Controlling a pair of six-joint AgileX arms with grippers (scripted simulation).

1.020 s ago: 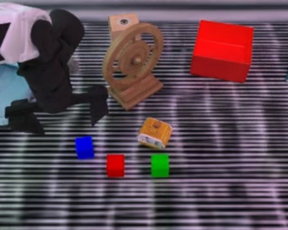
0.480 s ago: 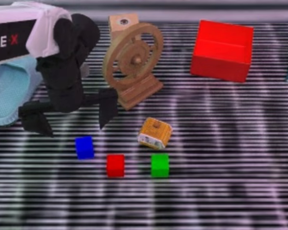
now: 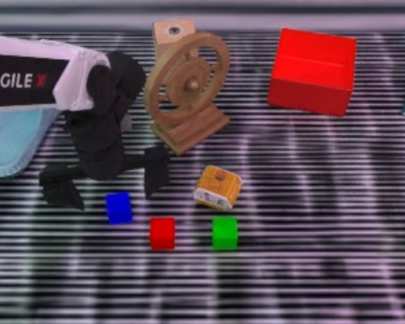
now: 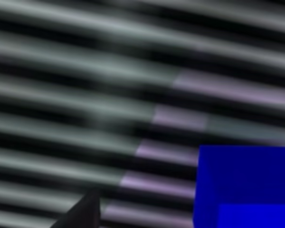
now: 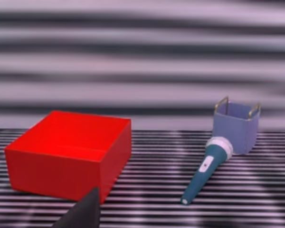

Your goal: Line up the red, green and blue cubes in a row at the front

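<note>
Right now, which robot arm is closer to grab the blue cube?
The left. Its open left gripper hangs just behind the blue cube, one finger on each side. The right arm is not in the top view; its camera faces the red box far off.

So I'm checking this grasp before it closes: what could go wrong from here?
The left gripper is open just behind the blue cube, not yet astride it, so a finger could push it aside. The red cube lies close by and could get nudged. The wooden wheel crowds the arm.
</note>
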